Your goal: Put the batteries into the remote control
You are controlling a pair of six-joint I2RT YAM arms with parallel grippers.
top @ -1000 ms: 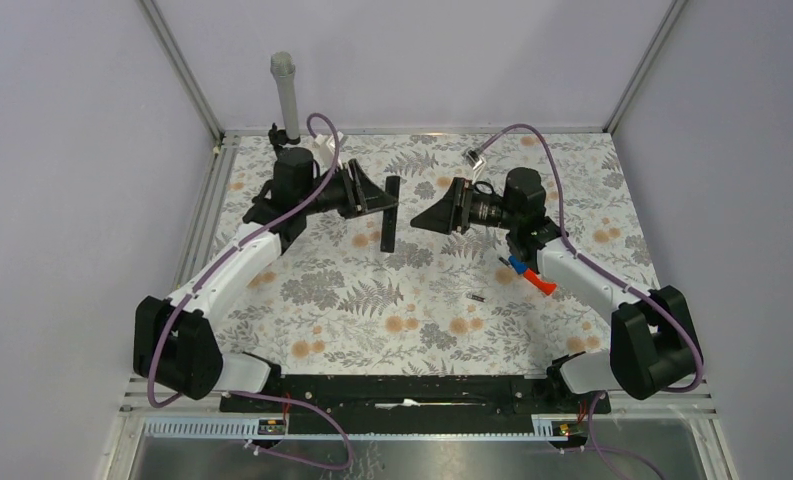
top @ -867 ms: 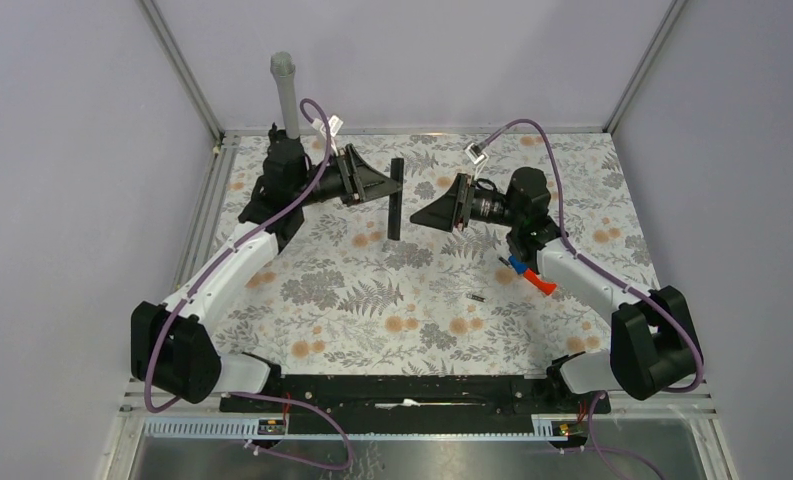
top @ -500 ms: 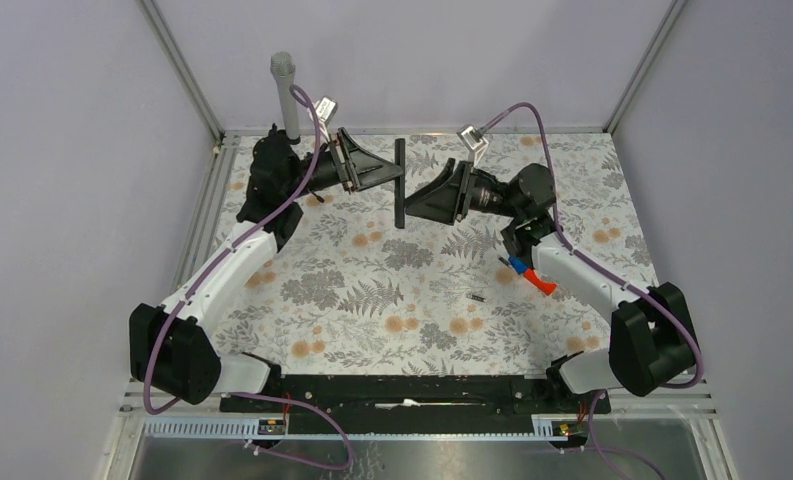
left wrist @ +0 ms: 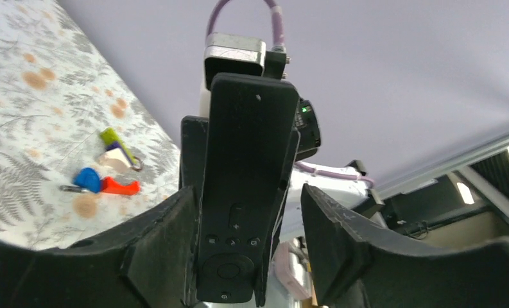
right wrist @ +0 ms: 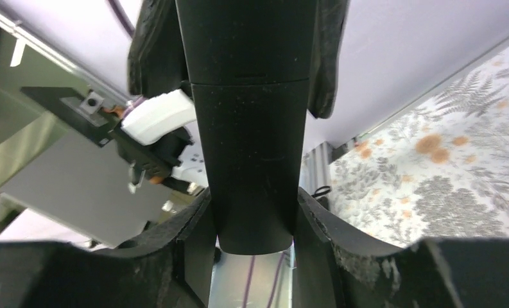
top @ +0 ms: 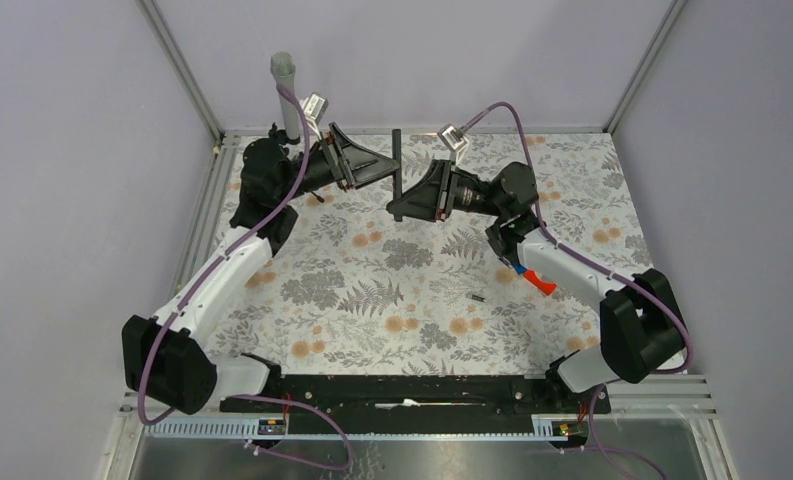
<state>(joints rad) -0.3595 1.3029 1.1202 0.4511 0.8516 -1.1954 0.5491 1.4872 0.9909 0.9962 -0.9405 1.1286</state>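
Note:
The remote control (top: 396, 150) stands upright in the air over the back of the table, between both grippers. In the right wrist view my right gripper (right wrist: 251, 199) is shut on it, both fingers pressed against the sides of the plain back (right wrist: 248, 147). My left gripper (left wrist: 246, 192) is open around the button face (left wrist: 245, 147): the left finger lies at the remote's edge and the right finger stands apart with a clear gap. From above, the left gripper (top: 390, 174) sits higher on the remote than the right gripper (top: 398, 207). One of the batteries (top: 478, 297) lies on the mat, centre right.
Red and blue toy pieces (top: 532, 276) lie beside the right forearm, also seen as a blue piece (left wrist: 88, 179) and a red piece (left wrist: 119, 187) with a yellow-green one (left wrist: 113, 136). A grey post (top: 284, 95) stands at the back left corner. Frame rails edge the floral mat.
The left arm carried the remote up and toward the back wall. The right gripper closed onto the remote's lower part. The left gripper's jaws widened and loosened from it.

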